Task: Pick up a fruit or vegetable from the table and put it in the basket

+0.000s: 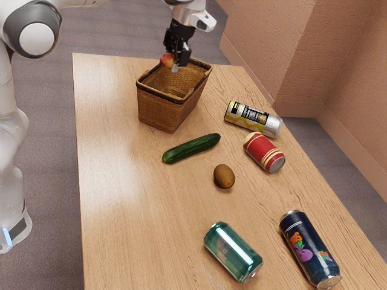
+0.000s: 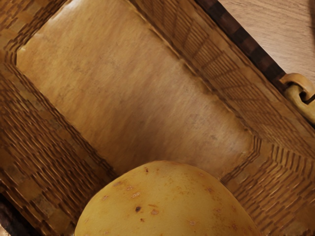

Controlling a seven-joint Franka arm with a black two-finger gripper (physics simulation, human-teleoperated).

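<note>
At the table's far end in the exterior view, my gripper (image 1: 174,64) is over the wicker basket (image 1: 158,107), shut on a red and yellow fruit (image 1: 166,60). The fruit hangs at about the height of the basket's rim. In the wrist view the fruit (image 2: 170,204) looks yellow with small brown specks, above the basket's bare inner floor (image 2: 123,83). A green cucumber (image 1: 191,148) and a brown kiwi-like fruit (image 1: 224,176) lie on the table outside the basket.
A yellow and silver can (image 1: 253,119) and a red can (image 1: 264,152) lie right of the basket in the exterior view. Nearer the camera lie a green can (image 1: 233,252) and a dark blue can (image 1: 309,249) on the wooden table (image 1: 127,211).
</note>
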